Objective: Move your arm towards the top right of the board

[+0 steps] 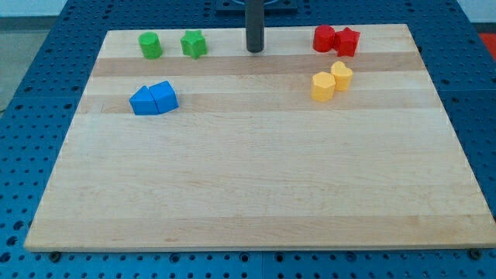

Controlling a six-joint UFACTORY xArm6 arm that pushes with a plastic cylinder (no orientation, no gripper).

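at the view's top centre, my tip: (255, 50) rod end resting on the surface, touching no block.
gripper: none on this arm, only the dark rod; no open or closed state applies.
surface: (256, 186) pale wooden board on a blue perforated table (31, 93).
top right of the board: to the tip's right; two red blocks (335, 39) there, touching.
yellow blocks: (331, 81) touching pair, below the red ones.
green cylinder: (149, 46) far left of tip.
green star: (194, 44) between cylinder and tip.
blue blocks: (154, 99) touching pair, below the green ones.
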